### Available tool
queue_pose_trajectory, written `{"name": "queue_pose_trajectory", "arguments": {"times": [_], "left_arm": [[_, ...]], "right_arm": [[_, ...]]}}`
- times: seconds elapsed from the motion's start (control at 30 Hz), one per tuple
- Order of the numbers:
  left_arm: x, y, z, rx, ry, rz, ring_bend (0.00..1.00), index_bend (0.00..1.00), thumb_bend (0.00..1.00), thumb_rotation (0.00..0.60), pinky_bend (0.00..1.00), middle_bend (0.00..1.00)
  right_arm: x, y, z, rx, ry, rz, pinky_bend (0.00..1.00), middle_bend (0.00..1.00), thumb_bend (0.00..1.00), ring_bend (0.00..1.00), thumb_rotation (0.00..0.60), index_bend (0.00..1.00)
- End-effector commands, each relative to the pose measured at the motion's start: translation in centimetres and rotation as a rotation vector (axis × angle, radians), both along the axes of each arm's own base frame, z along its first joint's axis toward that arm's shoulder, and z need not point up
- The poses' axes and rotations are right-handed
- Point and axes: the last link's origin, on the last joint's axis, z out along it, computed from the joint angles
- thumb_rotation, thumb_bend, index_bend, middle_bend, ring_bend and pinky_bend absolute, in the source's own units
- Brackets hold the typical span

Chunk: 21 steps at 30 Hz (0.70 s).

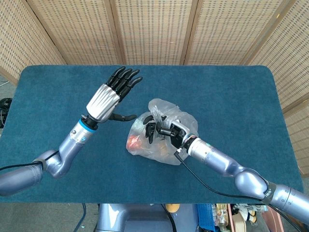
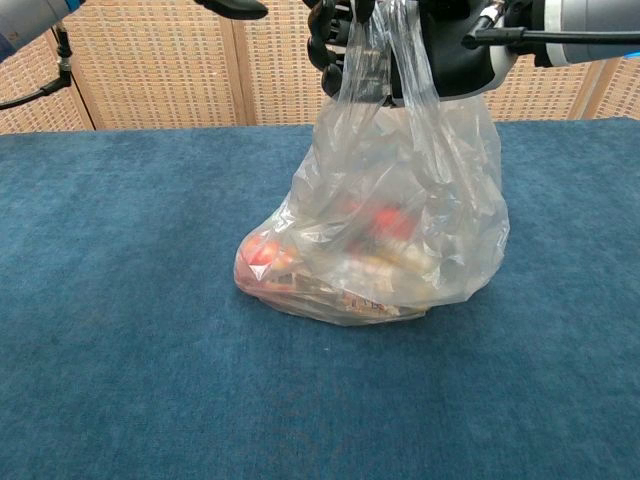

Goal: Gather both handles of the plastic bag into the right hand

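Observation:
A clear plastic bag (image 2: 385, 230) with red and pale items inside stands on the blue table (image 2: 120, 300). Its two handles (image 2: 385, 55) rise together into my right hand (image 2: 420, 40), which grips them at the top of the chest view. From the head view the right hand (image 1: 161, 129) sits over the bag (image 1: 166, 140), fingers curled around the gathered plastic. My left hand (image 1: 110, 93) is raised to the left of the bag, fingers spread and holding nothing; only a fingertip (image 2: 235, 8) and part of the wrist show in the chest view.
Woven wicker screens (image 1: 154, 29) stand behind the table. The blue cloth (image 1: 231, 92) stretches to all sides of the bag. A black cable (image 1: 203, 186) runs along my right forearm.

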Motion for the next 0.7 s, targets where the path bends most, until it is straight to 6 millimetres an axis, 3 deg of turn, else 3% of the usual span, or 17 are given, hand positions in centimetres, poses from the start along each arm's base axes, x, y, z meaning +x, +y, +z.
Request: {"name": "queue_pose_trajectory", "arguments": {"times": [0.03, 0.1, 0.17, 0.27, 0.53, 0.7], "left_arm": [[-1.6, 0.0, 1.2, 0.012, 0.008, 0.026, 0.0, 0.0, 0.0, 0.533, 0.0, 0.0], [-2.7, 0.0, 2.3, 0.036, 0.011, 0.035, 0.0, 0.0, 0.0, 0.537, 0.0, 0.0], [-3.6, 0.0, 3.2, 0.059, 0.014, 0.048, 0.0, 0.0, 0.0, 0.543, 0.0, 0.0], [-5.4, 0.1, 4.6, 0.083, 0.009, 0.093, 0.0, 0.0, 0.0, 0.557, 0.0, 0.0], [-10.2, -0.8, 8.3, 0.102, -0.034, 0.203, 0.0, 0.0, 0.0, 0.585, 0.0, 0.0], [-13.1, -2.1, 10.1, 0.111, -0.055, 0.262, 0.0, 0.0, 0.0, 0.597, 0.0, 0.0]], "right_arm": [[-0.2, 0.0, 0.2, -0.008, 0.007, -0.003, 0.57, 0.66, 1.0, 0.54, 0.6, 0.47], [-0.4, -0.1, 0.3, -0.014, 0.012, -0.004, 0.57, 0.67, 0.92, 0.55, 0.6, 0.5], [-0.4, -0.1, 0.3, -0.018, 0.017, -0.003, 0.58, 0.69, 0.76, 0.56, 0.6, 0.53], [-0.4, -0.2, 0.4, -0.026, 0.018, -0.001, 0.62, 0.72, 0.43, 0.6, 0.6, 0.59], [-0.5, -0.8, 0.8, -0.067, 0.058, 0.008, 0.83, 0.77, 0.17, 0.68, 0.6, 0.66], [-1.0, -1.4, 1.0, -0.084, 0.119, 0.009, 0.9, 0.8, 0.0, 0.72, 0.6, 0.71]]}}
